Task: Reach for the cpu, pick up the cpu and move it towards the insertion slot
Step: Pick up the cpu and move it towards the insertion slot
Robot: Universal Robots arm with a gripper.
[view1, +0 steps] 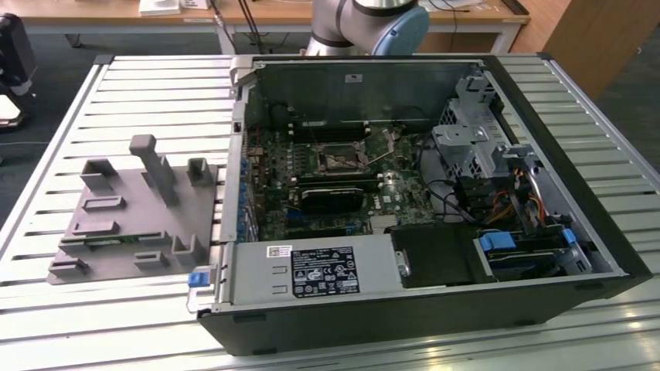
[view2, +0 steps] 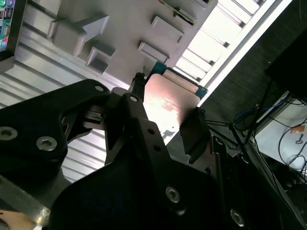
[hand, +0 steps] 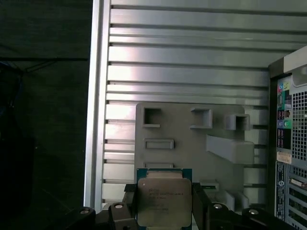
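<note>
The black gripper (view2: 165, 115) is clenched on the small flat square cpu (hand: 164, 201), one finger pressing each of two opposite edges, so the silvery metal top with its thin green-tan rim sits lifted between the jaws. Below it lies the grey plastic fixture plate (hand: 192, 143) with raised blocks, resting on the ribbed aluminium table (hand: 182, 62). I judge the chip light, rigid and rather slick on its metal lid, with a delicate underside, so the bare edges are the sensible place to hold. The first wrist view gives the chip's top face; the second wrist view gives the fingers' contact. The exterior view shows the square dark insertion slot (view1: 336, 160) on the green board, well apart from the fixture
</note>
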